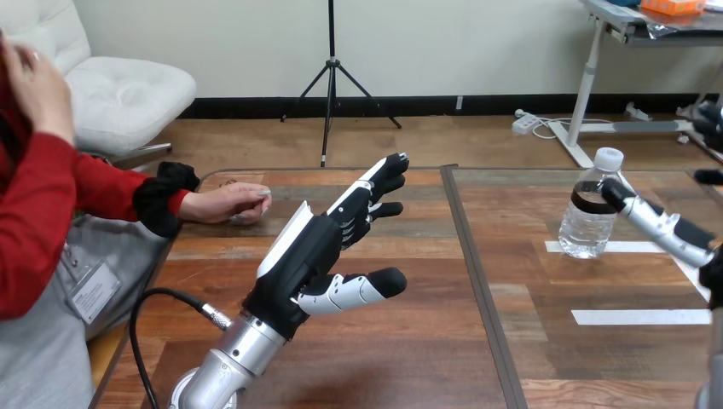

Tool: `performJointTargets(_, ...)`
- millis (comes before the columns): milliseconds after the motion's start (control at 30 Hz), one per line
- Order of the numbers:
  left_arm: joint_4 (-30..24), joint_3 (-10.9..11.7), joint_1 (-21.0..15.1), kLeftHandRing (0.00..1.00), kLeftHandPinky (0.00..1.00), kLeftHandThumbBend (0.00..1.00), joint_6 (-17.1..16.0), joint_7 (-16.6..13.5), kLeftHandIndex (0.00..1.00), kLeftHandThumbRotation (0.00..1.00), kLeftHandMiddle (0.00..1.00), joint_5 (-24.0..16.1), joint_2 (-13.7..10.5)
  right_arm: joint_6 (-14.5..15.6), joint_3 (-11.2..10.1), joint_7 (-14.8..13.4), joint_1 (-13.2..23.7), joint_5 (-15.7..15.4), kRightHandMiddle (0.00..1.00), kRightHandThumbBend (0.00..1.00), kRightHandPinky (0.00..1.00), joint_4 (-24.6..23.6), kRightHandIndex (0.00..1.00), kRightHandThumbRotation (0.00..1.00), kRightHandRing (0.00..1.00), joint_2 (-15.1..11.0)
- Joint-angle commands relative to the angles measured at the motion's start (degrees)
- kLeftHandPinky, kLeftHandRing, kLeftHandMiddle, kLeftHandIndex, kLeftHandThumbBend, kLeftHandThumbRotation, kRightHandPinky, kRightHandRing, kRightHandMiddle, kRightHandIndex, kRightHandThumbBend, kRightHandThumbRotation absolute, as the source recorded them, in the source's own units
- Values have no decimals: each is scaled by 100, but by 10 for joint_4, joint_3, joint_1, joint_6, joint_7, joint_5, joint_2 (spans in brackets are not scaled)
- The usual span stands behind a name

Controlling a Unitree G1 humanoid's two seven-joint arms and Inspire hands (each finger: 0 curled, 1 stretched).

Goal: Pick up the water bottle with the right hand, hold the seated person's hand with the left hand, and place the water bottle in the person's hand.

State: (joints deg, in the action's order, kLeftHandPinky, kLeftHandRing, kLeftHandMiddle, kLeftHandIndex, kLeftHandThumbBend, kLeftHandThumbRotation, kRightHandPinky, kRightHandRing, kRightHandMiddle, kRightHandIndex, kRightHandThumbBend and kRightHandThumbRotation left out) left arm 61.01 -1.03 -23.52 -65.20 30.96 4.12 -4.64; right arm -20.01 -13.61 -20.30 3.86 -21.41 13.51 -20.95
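Note:
A clear water bottle (588, 213) with a white cap stands upright on the right half of the table. My right hand (663, 227) comes in from the right edge, open; one straight finger reaches the bottle's upper side, and the other fingers stay apart near the edge. My left hand (320, 247) is raised over the table's middle, open, with straight fingers pointing up and to the right and the thumb stuck out. The person's hand (226, 204) rests on the table at the far left, a short way beyond my left hand's fingers and apart from them.
The person's other hand (34, 81) is raised at the view's upper left. White tape strips (639, 317) lie on the table around the bottle. A dark seam (477, 281) divides the table down the middle.

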Motion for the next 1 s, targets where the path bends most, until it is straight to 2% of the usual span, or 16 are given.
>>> performJointTargets(0, -9, 7, -31, 95, 87, 100, -7, 3, 95, 70, 97, 13, 2, 13, -3, 20, 64, 3, 85, 100, 70, -20, 87, 54, 84, -39)
performJointTargets(433, -16, 6, -25, 96, 88, 100, -5, 10, 95, 70, 97, 19, 7, 61, 10, 72, 111, -6, 85, 100, 71, 13, 87, 56, 84, -90)
performJointTargets(767, -17, 4, -22, 97, 88, 100, -10, 13, 95, 70, 98, 21, 11, 51, 26, 90, 159, -5, 84, 100, 74, 80, 85, 54, 84, -114)
performJointTargets(967, -21, 2, -18, 97, 89, 100, -6, 16, 95, 71, 98, 22, 14, 65, 44, 112, 192, -12, 84, 100, 73, 121, 86, 53, 83, -130)
